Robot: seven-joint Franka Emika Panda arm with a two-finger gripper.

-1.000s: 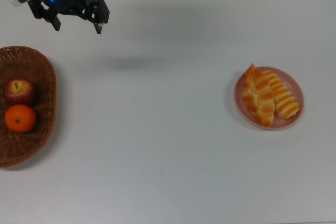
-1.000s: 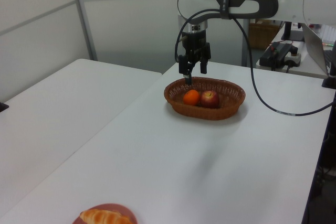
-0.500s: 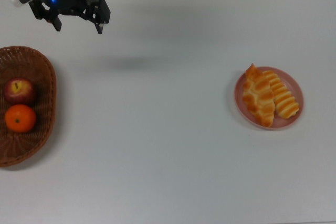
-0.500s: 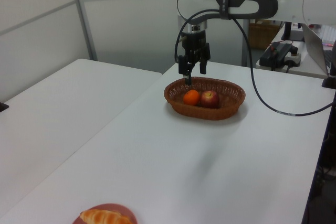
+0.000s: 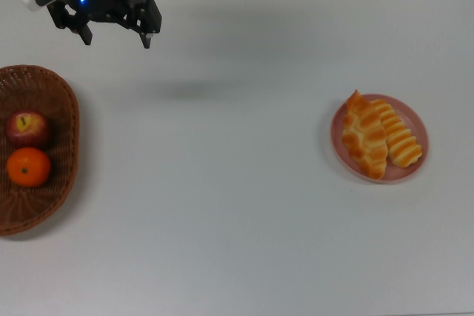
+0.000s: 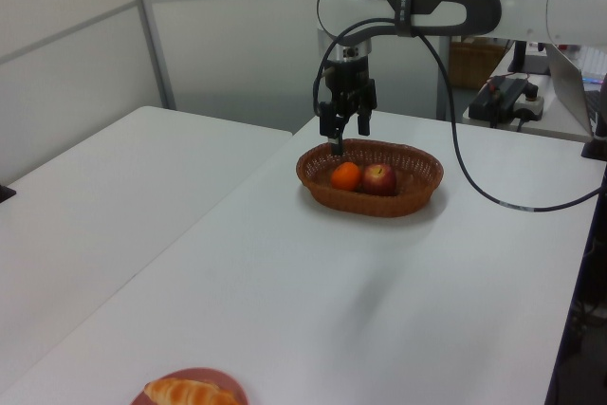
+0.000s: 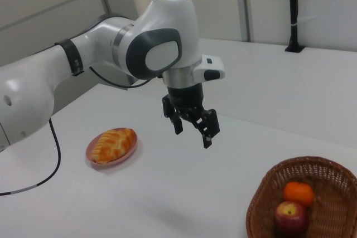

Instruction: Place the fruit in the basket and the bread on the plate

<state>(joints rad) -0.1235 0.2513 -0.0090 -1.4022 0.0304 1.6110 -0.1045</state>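
Top view. The pincer [image 5: 117,35] hung open and empty over bare tabletop [image 5: 237,212], beside the basket's [image 5: 65,101] far end. The apple [image 5: 28,128] and mandarin [image 5: 29,166] lay touching inside the basket; the braided pastry [image 5: 364,135] and ribbed pastry [image 5: 397,137] lay side by side on the plate [image 5: 339,146].

Left view. The pincer [image 6: 345,129] hovered beyond the basket's [image 6: 370,202] rim, clear of the fruit.

Right view. The fingers [image 7: 211,129] stood apart, holding nothing. Judged by look, the fruit would be firm, smooth and prone to roll, best taken across the widest girth; the pastries would be light and crushable, best pinched gently across mid-length.
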